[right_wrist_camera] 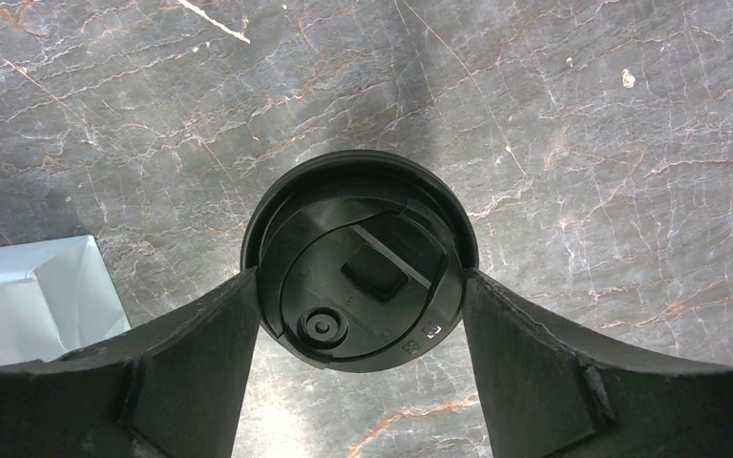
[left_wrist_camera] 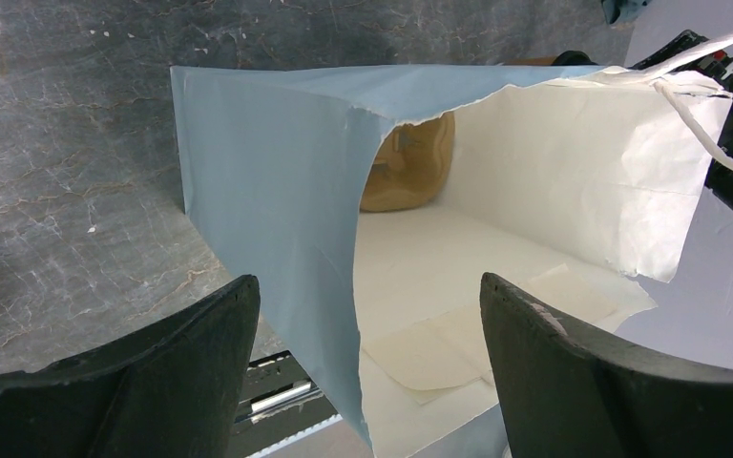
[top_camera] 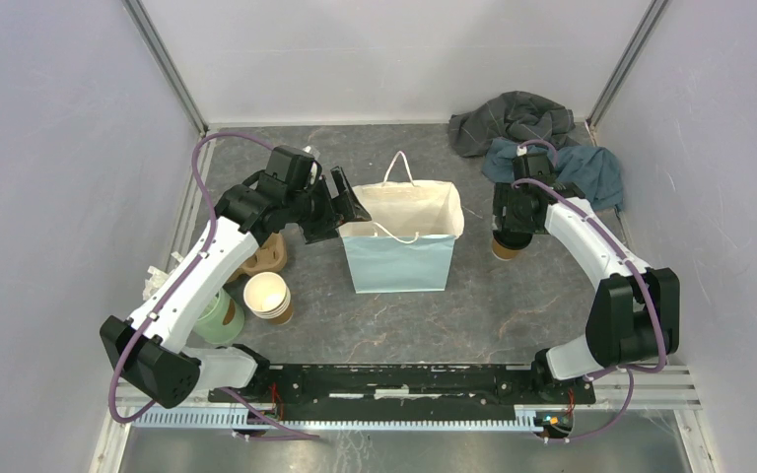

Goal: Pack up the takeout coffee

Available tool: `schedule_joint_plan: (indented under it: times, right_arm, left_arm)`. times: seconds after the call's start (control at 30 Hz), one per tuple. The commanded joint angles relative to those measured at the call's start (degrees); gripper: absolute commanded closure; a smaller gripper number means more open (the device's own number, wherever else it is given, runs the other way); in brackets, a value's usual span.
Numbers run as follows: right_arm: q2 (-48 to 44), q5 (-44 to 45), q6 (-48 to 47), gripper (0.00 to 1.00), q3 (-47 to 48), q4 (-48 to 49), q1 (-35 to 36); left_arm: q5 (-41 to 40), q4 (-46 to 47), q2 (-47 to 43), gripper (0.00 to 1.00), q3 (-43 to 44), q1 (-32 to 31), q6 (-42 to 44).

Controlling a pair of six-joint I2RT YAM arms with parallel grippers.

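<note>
Coffee, one lidded cup: the takeout coffee point(top_camera: 506, 248) stands upright on the table point(top_camera: 513, 325), long axis vertical, black lid facing straight up, just right of the bag and apart from it. The right gripper point(top_camera: 511, 225) comes down over it from above, one finger point(right_wrist_camera: 200, 363) against each side of the lid, closing on the cup point(right_wrist_camera: 358, 262); whether the base is touching the table cannot be told.

One pale blue paper bag point(top_camera: 399, 261) stands open at mid-table, with two white cord handles and a tan moulded piece point(left_wrist_camera: 410, 172) inside. The left gripper point(top_camera: 345, 202) is spread wide at the bag's left rim, its fingers straddling the wall, gripping nothing.

At left: one stack of lidless brown cups point(top_camera: 268, 296), one pale green cup point(top_camera: 219, 317). At far right: two crumpled cloths, one grey point(top_camera: 513, 118), one blue point(top_camera: 577, 169)
</note>
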Motion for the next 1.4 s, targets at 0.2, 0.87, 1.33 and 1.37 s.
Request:
schedule_joint_plan:
  times: [0.2,0.87,1.33,1.37]
  right_arm:
    - [-1.23,1.16,-2.43,0.37,1.38,0.45,0.21]
    - [-29.40,-7.36,-16.36,0.81,-9.96,3.46,0.22]
    - [-39.40,-22.99,-21.88,0.82,3.13,-0.28,0.25]
    - [-40.16,-23.91,-22.70,0.82,3.76,0.06,0.30]
  left_arm:
    - [-0.90,1.12,-0.65,0.08,2.09,0.16,2.63]
    - [-10.41,-6.20,2.19,0.14,8.99,-0.05,8.10]
    - [-13.20,-5.76,3.52,0.31,11.02,-0.39,11.93]
    - [-13.34,-5.67,3.90,0.33,11.37,-0.62,12.01]
